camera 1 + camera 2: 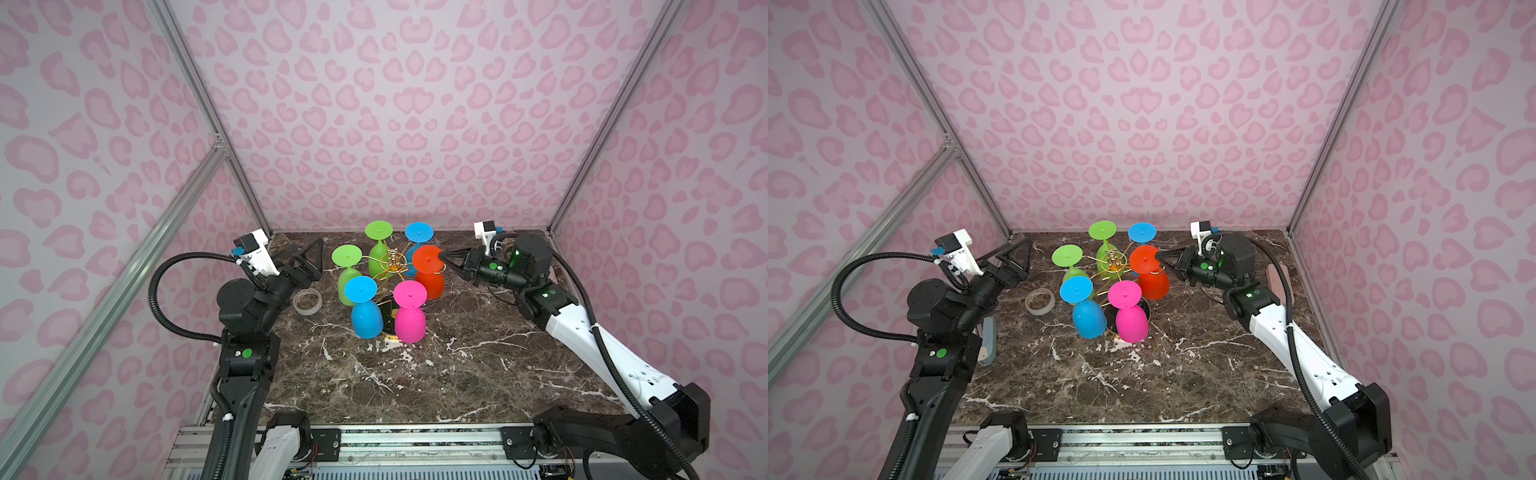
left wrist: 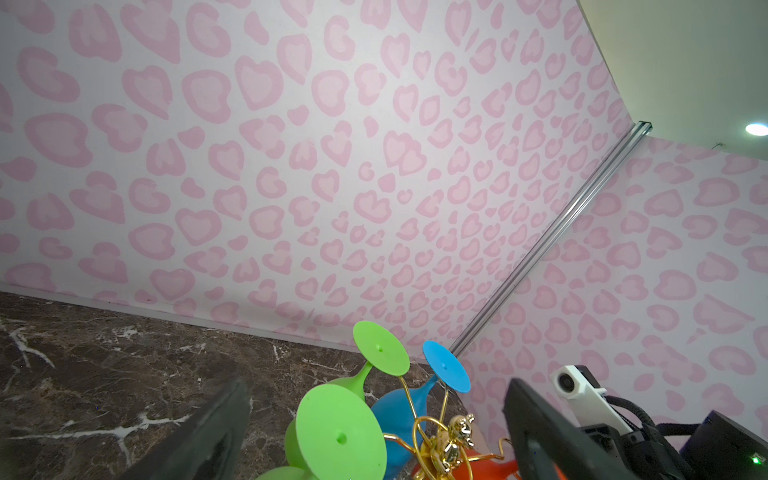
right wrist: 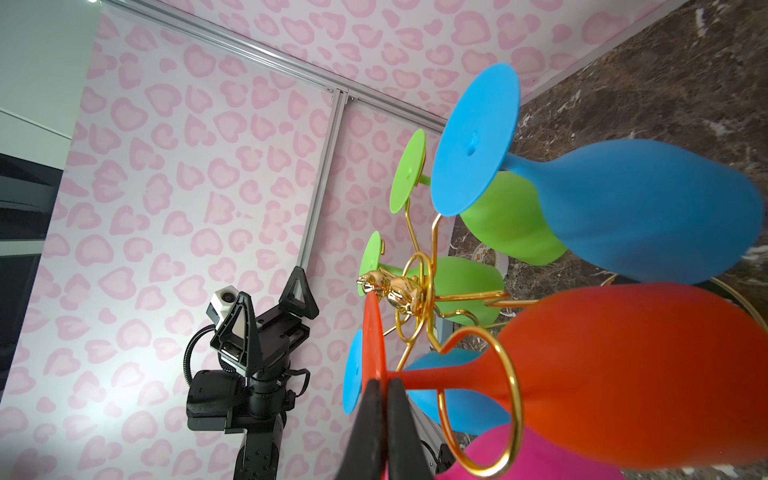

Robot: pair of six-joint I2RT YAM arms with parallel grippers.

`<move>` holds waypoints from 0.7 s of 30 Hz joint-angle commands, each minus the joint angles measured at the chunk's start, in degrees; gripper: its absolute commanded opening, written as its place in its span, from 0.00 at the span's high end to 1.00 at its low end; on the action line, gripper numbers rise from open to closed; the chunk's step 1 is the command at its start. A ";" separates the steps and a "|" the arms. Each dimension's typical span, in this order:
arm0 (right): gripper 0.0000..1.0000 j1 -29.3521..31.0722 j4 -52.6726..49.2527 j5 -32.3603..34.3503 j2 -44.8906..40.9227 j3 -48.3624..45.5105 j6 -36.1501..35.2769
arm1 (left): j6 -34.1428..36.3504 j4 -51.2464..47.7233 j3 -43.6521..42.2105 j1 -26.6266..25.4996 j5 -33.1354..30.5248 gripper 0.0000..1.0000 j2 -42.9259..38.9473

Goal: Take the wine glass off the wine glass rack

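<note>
Pinching the rim of the upturned foot of the red wine glass, your right gripper has its jaws closed flat on that thin disc, reaching in from the right side of the wine glass rack. Your left gripper hangs with jaws spread wide just left of the rack, near a green glass but touching none.

The rack stands toward the back of the marble table. Each of its six gold arms carries one inverted glass: two green, two blue glasses, one pink glass and the red one, whose stem sits inside its wire loop on the rack's right side. A tape roll lies flat just left of the rack, with marble showing through its ring.

The rack's black base shows only between the near blue and pink bowls. The far blue glass is half hidden behind the red one. Your left gripper's fingers run off the edge of the left wrist view.

The red glass hangs foot up and mouth down, its long axis close to upright. Whether it leans at all is hard to judge from above.
</note>
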 commanded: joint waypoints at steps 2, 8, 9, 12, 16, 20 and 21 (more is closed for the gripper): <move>1.00 -0.17 3.35 -0.08 -0.55 -0.69 1.08 | -0.23 0.65 -0.23 0.04 0.58 0.03 -0.24; 1.00 -0.98 3.64 0.83 -0.92 -1.77 2.29 | 0.04 0.56 -0.16 0.04 0.61 0.03 -0.67; 1.00 -1.21 4.26 0.81 -0.93 -2.12 2.85 | 0.04 0.48 -0.14 0.05 0.60 0.03 -0.65; 1.00 -2.09 5.45 0.53 -0.95 -3.05 4.79 | -0.05 0.46 -0.13 0.12 0.75 0.03 -0.77; 1.00 -2.83 5.45 0.33 -1.37 -3.50 6.02 | -0.23 0.46 -0.20 0.04 1.02 0.03 -1.04; 1.00 -3.16 6.81 0.31 -1.86 -3.93 7.54 | -0.27 0.51 -0.06 0.07 1.22 0.03 -1.09; 1.00 -3.16 6.73 0.31 -1.84 -3.87 7.56 | -0.31 0.47 0.03 0.05 1.35 0.03 -1.10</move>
